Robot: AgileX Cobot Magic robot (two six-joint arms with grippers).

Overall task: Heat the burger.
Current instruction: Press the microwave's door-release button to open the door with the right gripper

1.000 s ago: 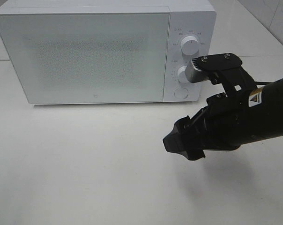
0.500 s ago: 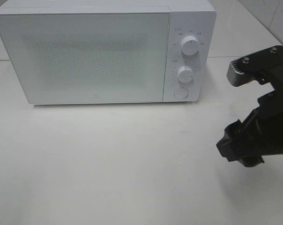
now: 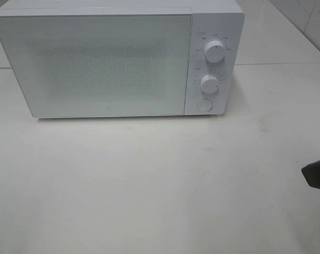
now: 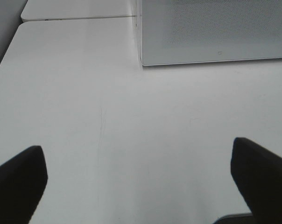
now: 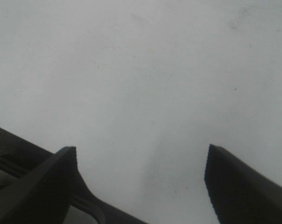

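1. Black matte left end effector (image 4: 138, 156), jaws wide apart, above the smooth white counter (image 4: 108, 107).
2. My right end effector (image 5: 141, 151), jaws also apart, points down at the counter.
3. Beyond: boxy white microwave (image 3: 96, 63), speckled door (image 3: 96, 79) shut, round knobs (image 3: 215, 51).
4. Where the burger is, I cannot tell.

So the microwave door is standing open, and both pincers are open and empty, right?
Not quite. The microwave door is shut, as the exterior high view shows. The rest holds: the left pincer and the right pincer are both open and empty.
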